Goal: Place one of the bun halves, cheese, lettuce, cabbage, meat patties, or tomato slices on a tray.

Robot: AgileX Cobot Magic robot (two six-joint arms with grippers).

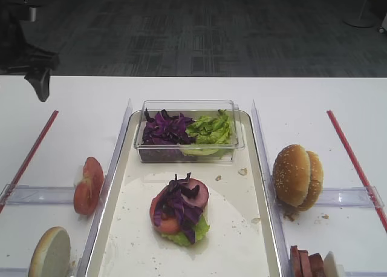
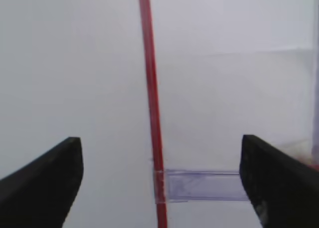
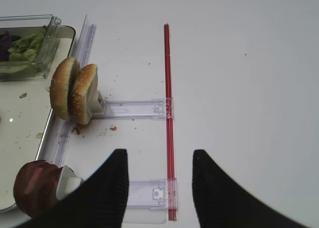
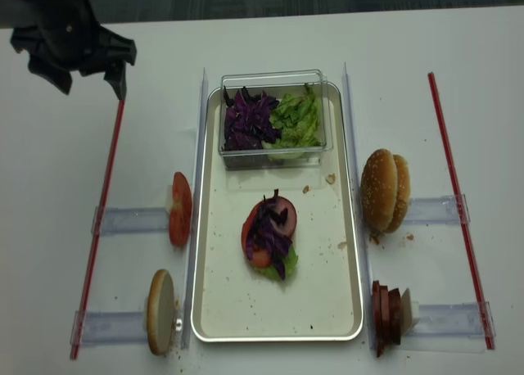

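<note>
The metal tray point(image 1: 239, 228) lies in the middle and holds a stack of lettuce, tomato and a meat patty topped with cabbage point(image 1: 179, 205). At its far end a clear tub point(image 1: 188, 105) holds cabbage point(image 1: 163, 129) and lettuce point(image 1: 210, 130). Bun halves point(image 1: 297, 177) and meat patties point(image 1: 305, 263) stand on edge right of the tray. Tomato slices point(image 1: 88, 185) and another bun half point(image 1: 49, 253) stand on its left. No cheese is in view. My left gripper point(image 4: 86, 80) hangs open at the far left. My right gripper point(image 3: 159, 153) is open and empty, right of the patties point(image 3: 35, 185).
Red strips point(image 1: 354, 159) point(image 4: 102, 211) run along both outer sides of the table, joined to the tray by clear plastic rails point(image 3: 134, 108). Upright clear dividers point(image 1: 118, 141) flank the tray. Crumbs lie near the buns point(image 3: 75, 91).
</note>
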